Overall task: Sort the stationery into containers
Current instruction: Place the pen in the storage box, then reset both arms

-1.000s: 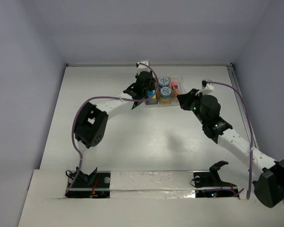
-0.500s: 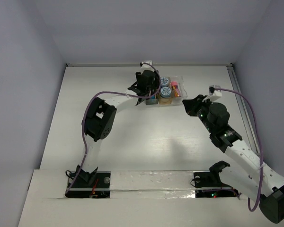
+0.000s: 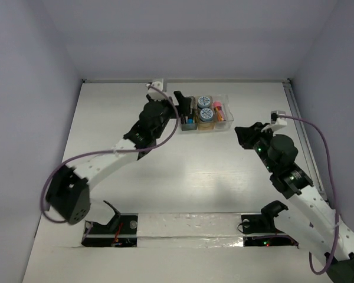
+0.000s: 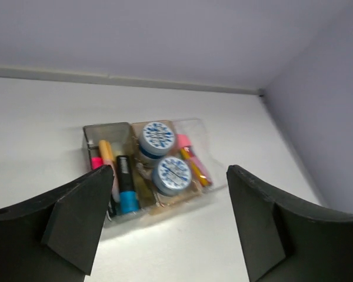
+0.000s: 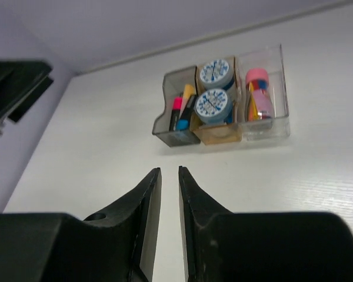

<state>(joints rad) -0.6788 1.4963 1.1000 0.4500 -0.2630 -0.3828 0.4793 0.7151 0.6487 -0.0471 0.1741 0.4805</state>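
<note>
The containers (image 4: 106, 128) are three joined bins at the back of the table, also seen in the top view (image 3: 223, 125) and the right wrist view (image 5: 175, 136). The dark grey bin holds pink, orange and black-blue highlighters (image 4: 126, 187). Two blue-and-white discs (image 4: 172, 175) (image 5: 212, 104) fill the amber bin. A pink-capped tube (image 5: 257, 76) and a yellow highlighter lie in the clear bin. My left gripper (image 4: 170, 171) (image 3: 182, 104) hangs wide open just left of the bins, holding nothing. My right gripper (image 5: 168, 170) (image 3: 243, 133) hovers near-right of them, its jaws a narrow gap apart and empty.
White walls close the table at the back and both sides. A rail (image 3: 302, 141) runs along the right edge. Both arms' cables loop above the table. The left arm's gripper shows as a dark shape (image 5: 17, 88) at the upper left of the right wrist view.
My left gripper opened wide and drew back left from the dark grey bin. My right gripper pulled away toward the near right and parted its jaws slightly.
</note>
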